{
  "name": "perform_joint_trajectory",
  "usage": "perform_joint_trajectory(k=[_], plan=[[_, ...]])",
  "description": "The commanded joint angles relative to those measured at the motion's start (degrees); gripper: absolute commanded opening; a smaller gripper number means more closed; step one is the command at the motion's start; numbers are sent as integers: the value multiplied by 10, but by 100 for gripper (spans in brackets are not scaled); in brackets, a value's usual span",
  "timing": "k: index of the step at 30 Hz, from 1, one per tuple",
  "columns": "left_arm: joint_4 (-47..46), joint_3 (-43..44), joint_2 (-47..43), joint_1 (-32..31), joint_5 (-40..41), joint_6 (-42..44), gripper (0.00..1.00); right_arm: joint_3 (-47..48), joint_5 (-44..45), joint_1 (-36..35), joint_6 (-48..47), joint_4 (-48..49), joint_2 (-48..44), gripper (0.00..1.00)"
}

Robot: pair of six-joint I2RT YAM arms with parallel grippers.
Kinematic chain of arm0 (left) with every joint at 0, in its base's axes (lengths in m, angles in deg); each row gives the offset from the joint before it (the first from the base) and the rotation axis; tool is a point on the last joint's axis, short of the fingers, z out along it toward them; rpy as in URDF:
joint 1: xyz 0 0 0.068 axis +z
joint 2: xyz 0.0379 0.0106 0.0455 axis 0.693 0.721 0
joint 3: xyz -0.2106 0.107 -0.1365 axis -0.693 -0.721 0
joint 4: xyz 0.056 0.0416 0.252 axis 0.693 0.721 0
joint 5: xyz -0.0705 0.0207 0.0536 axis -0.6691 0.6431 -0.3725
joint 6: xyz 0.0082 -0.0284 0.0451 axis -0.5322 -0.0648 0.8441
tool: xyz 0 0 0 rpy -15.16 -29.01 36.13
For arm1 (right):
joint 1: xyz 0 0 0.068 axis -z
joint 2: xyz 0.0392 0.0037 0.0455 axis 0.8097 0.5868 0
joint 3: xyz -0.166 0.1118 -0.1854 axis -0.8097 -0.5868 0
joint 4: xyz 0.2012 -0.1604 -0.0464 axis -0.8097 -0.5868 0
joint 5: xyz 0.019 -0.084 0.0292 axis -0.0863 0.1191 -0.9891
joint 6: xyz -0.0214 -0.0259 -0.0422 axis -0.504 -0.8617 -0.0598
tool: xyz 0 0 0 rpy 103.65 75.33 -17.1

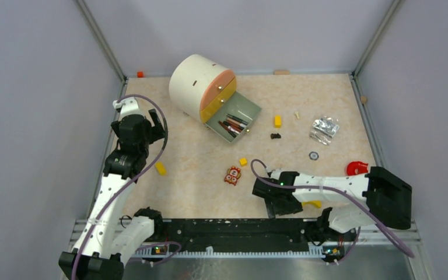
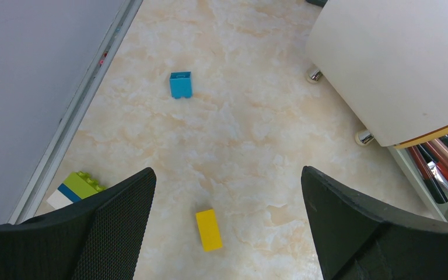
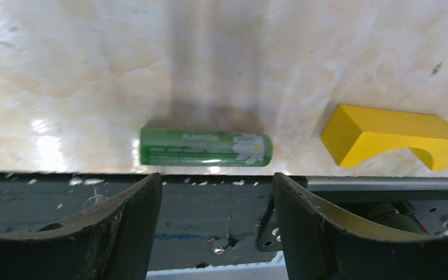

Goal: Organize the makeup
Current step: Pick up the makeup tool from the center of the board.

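Observation:
Several makeup pencils, black, brown and red, lie in the open green bottom drawer of the round white organizer; they also show at the right edge of the left wrist view. A small black item lies on the table right of the drawer. A green lip-balm tube lies at the table's near edge, just beyond my open, empty right gripper, which shows in the top view. My left gripper is open and empty above a yellow block. No puffs in view.
Yellow blocks, a patterned toy, a foil wrapper, a small ring and a red object lie about. A yellow arch block lies right of the tube. A blue block and a green brick lie near the left wall.

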Motion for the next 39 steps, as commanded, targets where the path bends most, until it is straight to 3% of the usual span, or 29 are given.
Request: perform_joint_trajectory(k=[1,9,17,26,34,37,39], plan=[[-22,0,-8,3,-2,4,99,21,51,-7,22,-36,41,69],[-22,0,-7,3,0,4,99,45,107,-7,8,-31,68,73],[-22,0,-5,4,0,4,99,38,111,0,-53,47,78,72],[-21,0,-6,8,5,5,99,-24,65,50,-121,166,75,63],[-22,0,-4,10,0,5,99,-69,7,74,-134,199,42,51],[-23,0,-3,11,-1,5,99,-81,-10,73,-130,197,37,54],[-23,0,-3,11,-2,5,99,-81,-12,74,-129,195,33,63]])
